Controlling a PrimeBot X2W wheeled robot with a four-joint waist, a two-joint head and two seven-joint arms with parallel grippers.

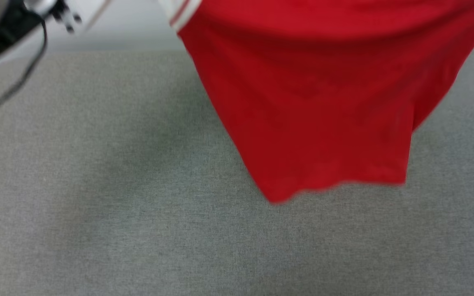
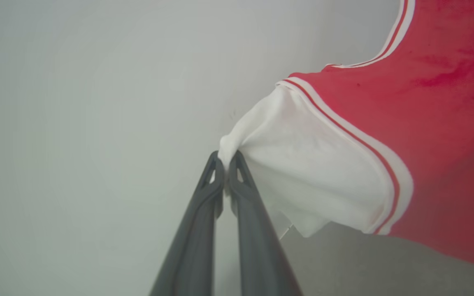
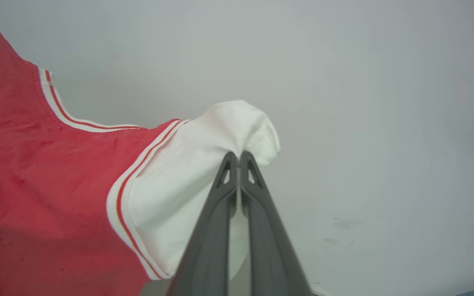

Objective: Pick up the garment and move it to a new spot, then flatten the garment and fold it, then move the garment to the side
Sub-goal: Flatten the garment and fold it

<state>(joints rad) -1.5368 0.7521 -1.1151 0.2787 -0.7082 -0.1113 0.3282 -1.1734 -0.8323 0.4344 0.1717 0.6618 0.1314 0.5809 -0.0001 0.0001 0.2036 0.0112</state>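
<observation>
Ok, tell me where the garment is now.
The garment hangs upper right in the head view above the grey surface, its white sleeves pinched by the left end effector and right end effector.

Red white-sleeved garment (image 1: 323,102), seemingly aloft, spread.

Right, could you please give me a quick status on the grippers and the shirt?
Left gripper shut on one sleeve. Right gripper shut on other sleeve. Shirt hanging between them over grey surface. Nothing seen in the way.
</observation>
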